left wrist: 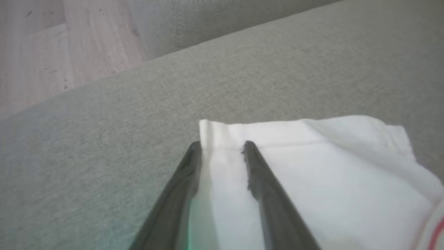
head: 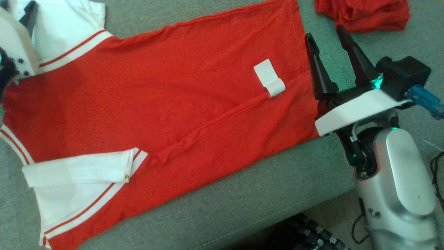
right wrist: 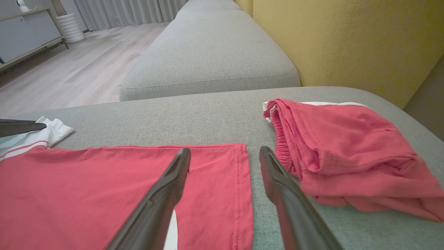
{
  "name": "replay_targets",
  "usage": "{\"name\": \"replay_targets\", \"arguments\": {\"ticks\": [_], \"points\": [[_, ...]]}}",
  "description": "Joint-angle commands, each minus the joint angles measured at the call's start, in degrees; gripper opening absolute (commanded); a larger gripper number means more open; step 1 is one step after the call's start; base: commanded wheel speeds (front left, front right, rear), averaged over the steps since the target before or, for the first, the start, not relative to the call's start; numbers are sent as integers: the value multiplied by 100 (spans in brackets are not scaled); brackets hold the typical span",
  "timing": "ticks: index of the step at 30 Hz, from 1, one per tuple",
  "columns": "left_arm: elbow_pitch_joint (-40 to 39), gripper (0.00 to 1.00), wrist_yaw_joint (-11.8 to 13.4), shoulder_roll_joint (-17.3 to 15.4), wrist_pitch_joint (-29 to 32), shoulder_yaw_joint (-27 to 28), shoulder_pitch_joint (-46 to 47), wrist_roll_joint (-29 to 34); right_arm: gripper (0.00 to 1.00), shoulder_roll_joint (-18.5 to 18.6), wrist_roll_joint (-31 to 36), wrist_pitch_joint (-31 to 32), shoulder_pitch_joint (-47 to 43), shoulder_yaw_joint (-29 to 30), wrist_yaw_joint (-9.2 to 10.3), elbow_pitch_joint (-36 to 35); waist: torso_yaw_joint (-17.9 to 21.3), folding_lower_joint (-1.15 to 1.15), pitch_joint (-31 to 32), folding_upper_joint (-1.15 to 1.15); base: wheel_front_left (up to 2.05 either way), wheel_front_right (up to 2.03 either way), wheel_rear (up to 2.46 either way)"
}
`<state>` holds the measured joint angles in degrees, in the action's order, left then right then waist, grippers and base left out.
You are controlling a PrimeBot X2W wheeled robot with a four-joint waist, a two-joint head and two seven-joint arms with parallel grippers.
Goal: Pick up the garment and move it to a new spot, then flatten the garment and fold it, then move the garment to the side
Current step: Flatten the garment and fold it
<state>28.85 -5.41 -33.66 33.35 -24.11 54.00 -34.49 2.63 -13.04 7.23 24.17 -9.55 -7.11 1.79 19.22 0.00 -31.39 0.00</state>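
Red garment [head: 173,104] spread flat on the grey sofa [head: 242,194], a claw at each end.
The right claw [head: 325,33] stands open, its fingers either side of the hem corner. The left claw [left wrist: 222,144] has its fingers astride the white sleeve [left wrist: 312,156] edge; I cannot tell whether it grips. A folded red bundle [head: 364,14] lies nearby.
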Motion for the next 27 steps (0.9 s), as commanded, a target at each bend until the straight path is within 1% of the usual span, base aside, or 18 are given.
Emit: {"name": "replay_targets", "arguments": {"ticks": [1,2,5,8,9,14,19,23,27], "points": [[-134,8,-43,-221,134,63,-26,-53,100,25,22,-25,72,-58,-37,-156,-25,0,55,0,0,0,0],[-156,0,-66,-218,172,13,-61,-75,100,25,25,-15,87,-57,-37,-136,-34,0,80,0,0,0,0],[-208,0,-100,-223,132,-68,-131,-92,100,25,31,25,142,-52,-37,-78,-59,0,149,0,0,0,0],[-233,0,-65,-188,-155,-33,-129,-57,100,46,79,91,228,-6,-37,2,-109,0,212,0,0,0,0],[-233,0,-65,-188,-155,-33,-129,-57,100,46,79,91,228,-6,-37,2,-109,0,212,0,0,0,0],[-253,0,-46,-74,-779,10,-67,36,100,212,226,316,519,90,-37,288,-299,0,389,0,0,0,0],[-348,0,-103,156,-1379,-54,-18,33,100,472,315,785,940,152,-37,887,-643,0,601,0,0,0,0],[-511,0,-147,331,-1719,-176,-22,-7,100,692,422,1099,1302,142,-37,1445,-945,0,683,0,0,0,0],[-688,0,-173,459,-1960,-309,-53,-64,100,717,302,1354,1626,241,-37,1985,-1218,0,698,0,0,0,0]]}}
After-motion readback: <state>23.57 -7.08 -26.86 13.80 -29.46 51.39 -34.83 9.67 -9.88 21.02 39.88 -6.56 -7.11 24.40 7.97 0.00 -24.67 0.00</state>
